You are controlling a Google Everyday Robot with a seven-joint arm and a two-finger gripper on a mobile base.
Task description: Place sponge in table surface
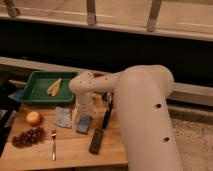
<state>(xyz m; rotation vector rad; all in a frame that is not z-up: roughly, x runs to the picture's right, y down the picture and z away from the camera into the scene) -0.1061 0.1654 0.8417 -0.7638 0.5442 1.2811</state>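
So the robot's gripper (84,114) is down low over the bench (70,152), hanging off that big smooth white arm (145,115). The sponge (83,124) sits right at the jaws, a chunky little blue block with a paler top, and it looks to be resting on the wood or just about. The jaws aren't clamped on it but spread apart. Approaching from straight above makes sense: a thick squishy block is easy to pinch by its sides and should settle flat without rolling. The spot is a bare patch of light-brown plank grain, but it's boxed in. There's a flatter speckled grey-blue cloth (62,117) just beside the jaws on the tray side, a black remote (96,141) near the jaws toward the camera, and a slim dark thing (107,118) on the opposite side from the cloth. Further out past the cloth there's a round orange-ish fruit (34,118), a bunch of dark grapes (28,136) and a metal fork (53,146). Behind the jaws is a green plastic tray (36,93) with something pale and limp (54,86) in it. Best guess is the sponge still needs a clean grip and a straight lift so nothing gets nudged.
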